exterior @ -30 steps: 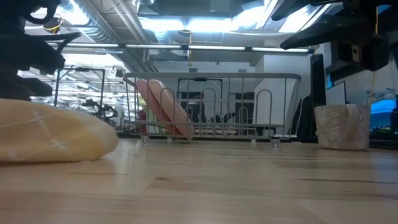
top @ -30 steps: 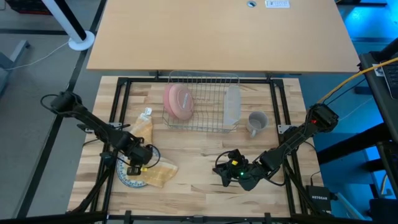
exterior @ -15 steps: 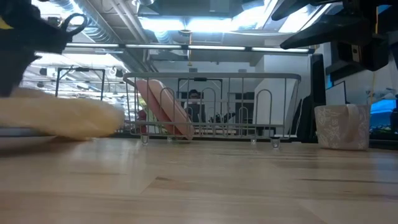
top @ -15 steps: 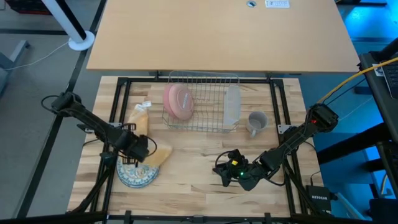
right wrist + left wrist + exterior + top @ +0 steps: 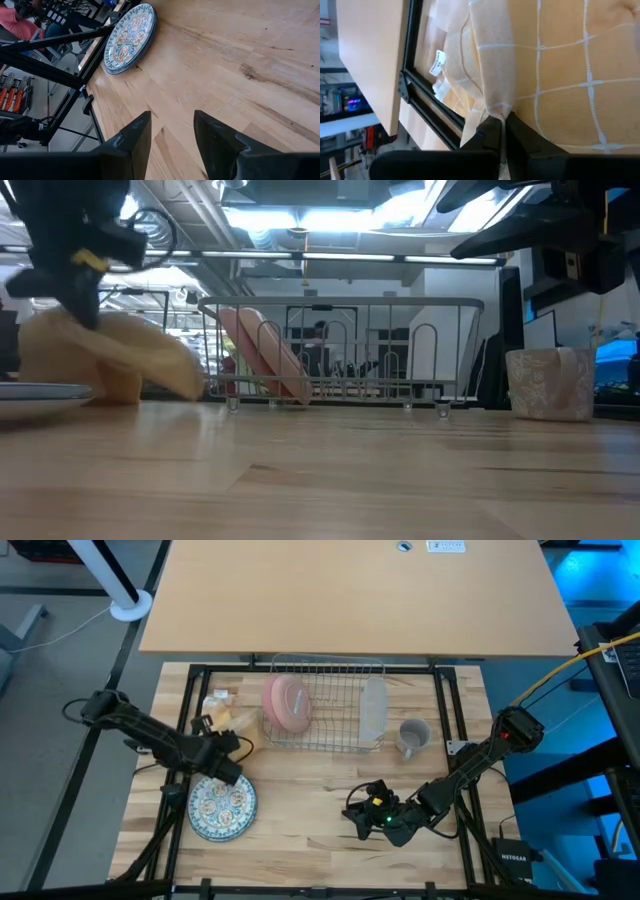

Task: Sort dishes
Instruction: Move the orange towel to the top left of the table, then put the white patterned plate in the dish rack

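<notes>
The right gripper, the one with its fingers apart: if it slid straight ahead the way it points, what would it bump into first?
Probably the patterned plate. The right gripper points across bare table toward it, with nothing between, though the plate sits slightly off-line, so it might pass beside it.

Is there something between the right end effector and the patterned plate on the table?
Nothing visible: only bare table lies between the right end effector and the patterned plate. The cloth is pulled aside by the left end effector.

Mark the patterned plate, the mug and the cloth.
plate [image 5: 222, 806], high view, centre of its face
mug [image 5: 412, 734], high view, its rim
cloth [image 5: 110, 360], low view, hanging fold
</notes>
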